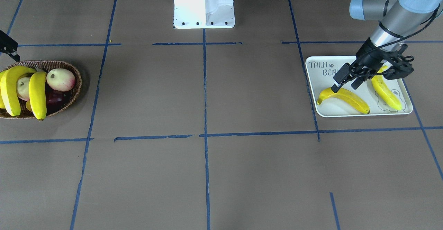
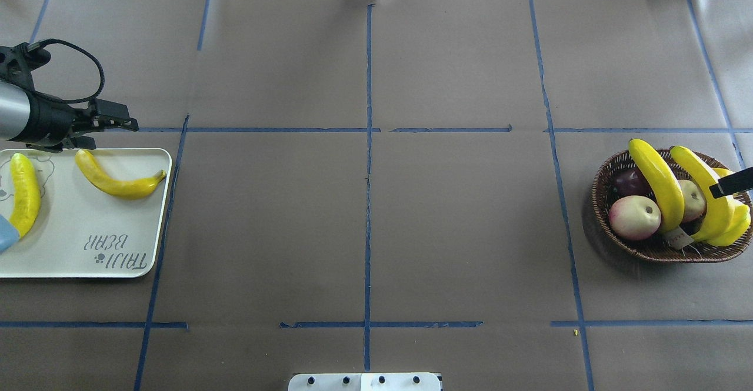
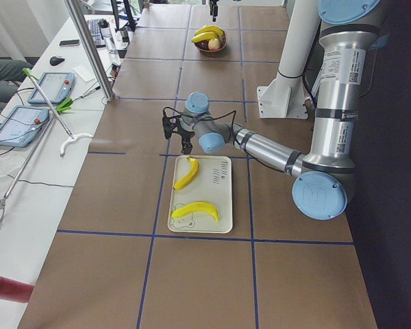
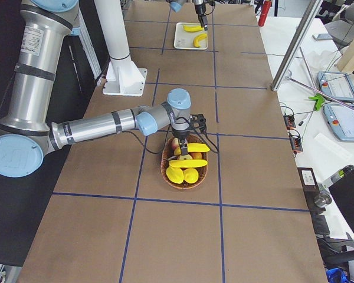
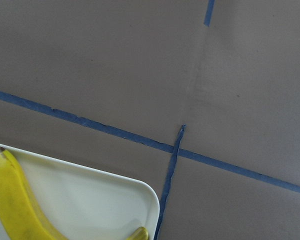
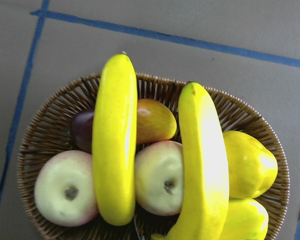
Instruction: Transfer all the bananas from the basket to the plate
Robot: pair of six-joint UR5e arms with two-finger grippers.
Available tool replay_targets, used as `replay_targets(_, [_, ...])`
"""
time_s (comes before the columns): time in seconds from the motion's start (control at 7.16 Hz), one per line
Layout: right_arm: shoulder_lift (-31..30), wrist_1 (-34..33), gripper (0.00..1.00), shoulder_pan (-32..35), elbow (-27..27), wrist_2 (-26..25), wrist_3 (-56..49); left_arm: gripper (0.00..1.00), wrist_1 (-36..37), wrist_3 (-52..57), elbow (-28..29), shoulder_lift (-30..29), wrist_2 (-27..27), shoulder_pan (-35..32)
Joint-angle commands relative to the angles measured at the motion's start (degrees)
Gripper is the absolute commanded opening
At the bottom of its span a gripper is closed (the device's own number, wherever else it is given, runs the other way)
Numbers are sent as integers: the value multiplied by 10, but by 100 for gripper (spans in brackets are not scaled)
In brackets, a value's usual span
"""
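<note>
Two bananas (image 2: 659, 185) (image 2: 706, 194) lie across the fruit in the wicker basket (image 2: 606, 173) at the table's right end; the right wrist view looks straight down on them (image 6: 115, 140) (image 6: 202, 165). My right gripper (image 2: 732, 182) hovers just above the basket, touching nothing, with only one finger showing overhead and its fingers apart. On the plate (image 2: 88, 232) at the left end rest two bananas (image 2: 115, 182) (image 2: 25, 194). My left gripper (image 1: 344, 86) hangs open and empty just above the plate's far rim, close to the end of one banana (image 1: 346, 98).
The basket also holds pale apples (image 2: 634, 217), yellow-green mangoes (image 6: 250, 162) and a dark purple fruit (image 2: 629, 182). The white robot base (image 1: 204, 5) stands at mid-table on the robot's side. Blue tape lines cross the brown table. A side bench carries tablets (image 3: 51, 86).
</note>
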Motion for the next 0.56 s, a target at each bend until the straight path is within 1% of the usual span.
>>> replay_targets(0.0, [6, 0, 100, -1, -46, 19, -11, 100, 3, -7, 1, -14, 0, 2])
replay_targets(0.28, [8, 0, 100, -5, -71, 26, -11, 100, 3, -8, 6, -18, 0, 2])
replay_targets(0.42, [11, 0, 100, -14, -72, 26, -9, 100, 3, -8, 4, -18, 0, 2])
